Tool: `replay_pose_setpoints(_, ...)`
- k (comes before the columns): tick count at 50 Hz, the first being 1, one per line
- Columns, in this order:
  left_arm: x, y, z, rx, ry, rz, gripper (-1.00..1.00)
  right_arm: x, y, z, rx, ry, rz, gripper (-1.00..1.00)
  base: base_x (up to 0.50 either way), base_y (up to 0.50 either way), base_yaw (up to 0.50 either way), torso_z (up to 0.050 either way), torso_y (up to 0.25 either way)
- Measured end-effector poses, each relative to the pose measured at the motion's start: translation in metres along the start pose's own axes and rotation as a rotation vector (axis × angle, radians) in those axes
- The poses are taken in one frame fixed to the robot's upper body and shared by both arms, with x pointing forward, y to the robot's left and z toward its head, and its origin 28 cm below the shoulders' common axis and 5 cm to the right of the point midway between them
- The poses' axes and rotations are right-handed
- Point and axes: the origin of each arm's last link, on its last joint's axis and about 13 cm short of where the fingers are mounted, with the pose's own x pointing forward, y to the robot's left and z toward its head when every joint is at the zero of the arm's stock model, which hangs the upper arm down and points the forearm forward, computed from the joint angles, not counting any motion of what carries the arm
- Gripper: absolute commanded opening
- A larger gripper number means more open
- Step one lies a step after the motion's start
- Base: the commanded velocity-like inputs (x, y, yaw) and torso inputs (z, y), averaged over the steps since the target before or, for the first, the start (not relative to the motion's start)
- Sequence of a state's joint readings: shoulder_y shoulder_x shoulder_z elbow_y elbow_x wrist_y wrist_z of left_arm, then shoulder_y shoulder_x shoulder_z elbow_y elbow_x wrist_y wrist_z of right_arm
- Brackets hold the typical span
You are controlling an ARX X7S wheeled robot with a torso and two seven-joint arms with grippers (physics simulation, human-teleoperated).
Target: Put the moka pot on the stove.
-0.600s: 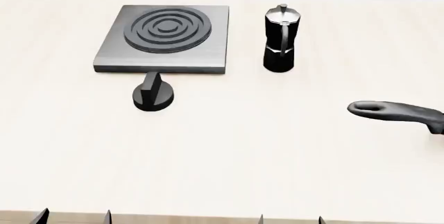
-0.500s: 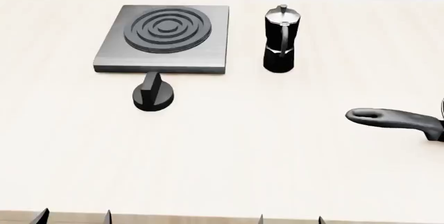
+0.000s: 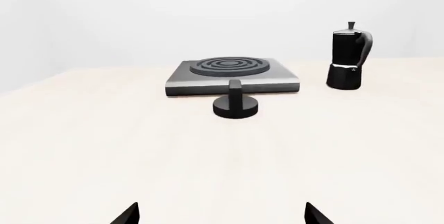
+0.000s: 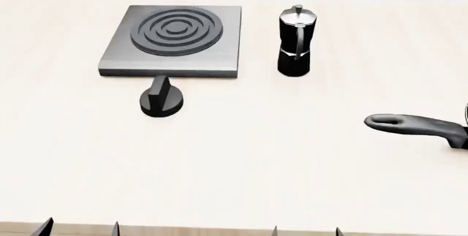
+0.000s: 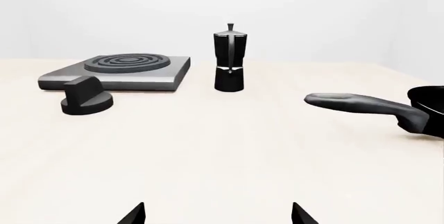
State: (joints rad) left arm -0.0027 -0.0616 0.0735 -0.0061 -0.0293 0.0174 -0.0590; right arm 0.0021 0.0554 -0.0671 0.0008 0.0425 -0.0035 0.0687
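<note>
Both grippers, left gripper [image 3: 220,214] and right gripper [image 5: 217,213], hang spread wide and empty. Well ahead of them, the moka pot [image 4: 296,41] stands upright on the table [image 4: 241,165], just beside the stove [image 4: 174,40].

Left gripper [image 4: 79,228]: two black pointed fingertips. Right gripper [image 4: 306,230]: two matching black pointed fingertips; nothing more shows.

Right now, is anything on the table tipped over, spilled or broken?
No, nothing stands out. The moka pot stands upright beside the stove, not on it yet. The black knob sits flat just in front of the stove. A pan handle pokes in from the table's right edge. No spills show.
</note>
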Motion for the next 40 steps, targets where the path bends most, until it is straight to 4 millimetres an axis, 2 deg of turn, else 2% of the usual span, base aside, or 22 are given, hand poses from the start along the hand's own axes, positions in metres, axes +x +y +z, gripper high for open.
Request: replay_pose_setpoints(40,0.0018,0.0004,-0.0006,0.033,-0.101,-0.023,1.00,0.0021,0.0000,-0.0005,0.001,-0.112,0.011,1.00,0.00,0.00,0.00,0.000,0.000)
